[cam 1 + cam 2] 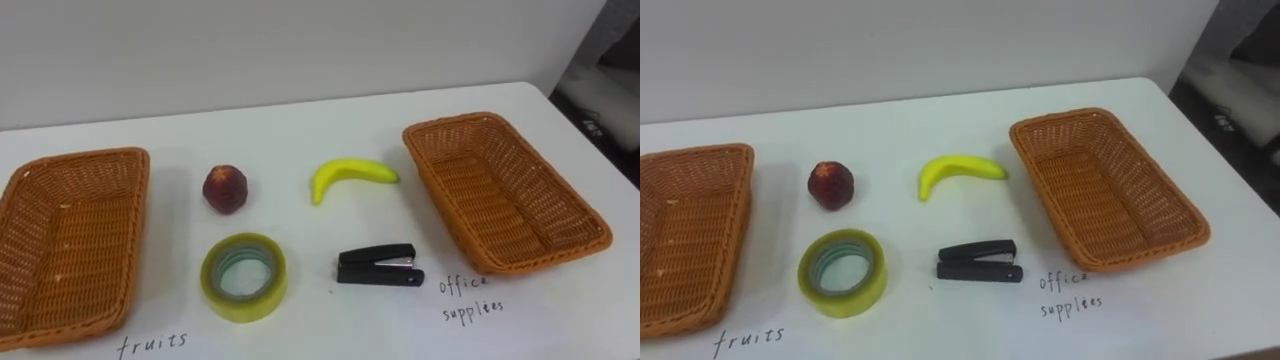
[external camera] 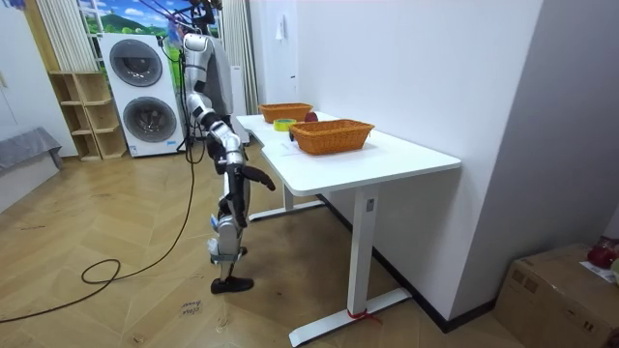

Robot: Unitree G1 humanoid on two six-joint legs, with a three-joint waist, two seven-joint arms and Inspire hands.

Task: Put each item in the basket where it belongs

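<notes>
Wicker, tightly woven and orange-brown, makes up both baskets: the left basket (image 1: 75, 158) and the right basket (image 1: 455, 122) sit at opposite ends of the smooth white table (image 1: 300, 125). Both are shallow and rectangular, with stiff flared walls.

All four things lie on the table between them, each apart from the others and none yet sorted.

- **Red fruit:** The red fruit (image 1: 226, 188) is round, dark and matt-skinned. It would likely roll if nudged, so it is best cupped from above around its widest part, gently, as it may bruise.
- **Banana:** The banana (image 1: 350, 174), just right of it and near the right basket, is yellow, curved and smooth. It is probably light and a little soft, so a loose wrap round the middle of the curve should do.
- **Tape:** The tape (image 1: 240, 304) lies flat in front of the red fruit, a glossy yellowish ring. It looks rigid, light and slick. One way to take it is to pinch through the hole across its wall.
- **Stapler:** The stapler (image 1: 377, 266) is black, hard, long and low, and probably the heaviest piece. It should be gripped across its narrow sides near the middle, since the hinged top may give.

In the room view the robot stands at the table's long edge with its right hand (image 2: 259, 180) low, below the tabletop and well away from everything. It is fully open
</notes>
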